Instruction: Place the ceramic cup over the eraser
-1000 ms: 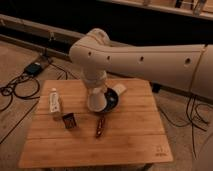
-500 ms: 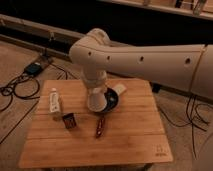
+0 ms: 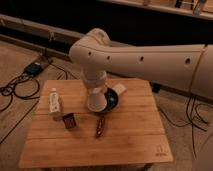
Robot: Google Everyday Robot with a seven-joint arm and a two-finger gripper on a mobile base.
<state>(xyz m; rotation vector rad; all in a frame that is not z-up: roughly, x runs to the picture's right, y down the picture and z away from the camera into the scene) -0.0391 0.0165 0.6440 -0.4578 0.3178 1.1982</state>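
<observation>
The white ceramic cup (image 3: 96, 102) hangs right under the end of my big white arm, in front of the black bowl (image 3: 114, 99). My gripper (image 3: 97, 92) is shut on the cup from above and is mostly hidden by the wrist. The eraser (image 3: 70, 120), a small dark block with reddish marks, lies on the wooden table (image 3: 130, 137), to the lower left of the cup and apart from it.
A white bottle is at the table's left. A slim red-and-dark stick (image 3: 100, 126) lies just below the cup. A small white object (image 3: 120, 89) sits behind the bowl. Cables and a box (image 3: 33, 68) lie on the floor at left.
</observation>
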